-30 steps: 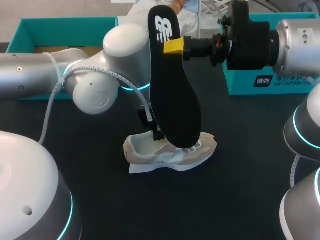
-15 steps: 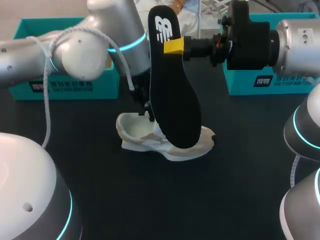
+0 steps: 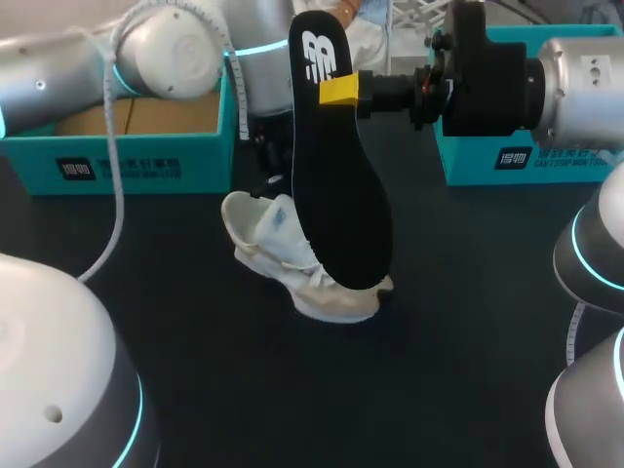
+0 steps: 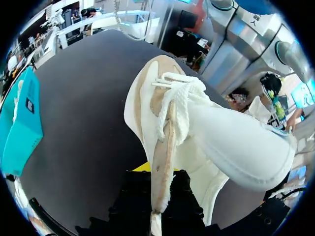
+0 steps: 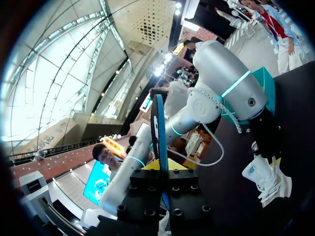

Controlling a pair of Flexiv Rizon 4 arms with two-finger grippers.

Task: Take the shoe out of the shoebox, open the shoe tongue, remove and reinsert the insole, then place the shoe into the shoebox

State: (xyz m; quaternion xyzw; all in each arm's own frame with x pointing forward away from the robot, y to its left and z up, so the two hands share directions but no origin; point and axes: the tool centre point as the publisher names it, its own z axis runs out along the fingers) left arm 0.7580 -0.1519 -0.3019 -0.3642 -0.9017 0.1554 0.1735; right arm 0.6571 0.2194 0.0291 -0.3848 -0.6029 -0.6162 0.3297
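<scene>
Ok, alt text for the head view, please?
The right hand holds a black insole upright aloft, while the left hand grips a white shoe near its opening above the black table. An open teal shoebox stands at rear left.

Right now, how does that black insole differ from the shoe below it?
The insole is black, thin and flat; the shoe is cream and beige, bulky, with laces. The insole hangs upright in the air, clamped near its top end by the right gripper; the shoe sits low over the table, tilted, gripped at the side edge of its opening by the left gripper. Shared: each is held by one gripper.
</scene>
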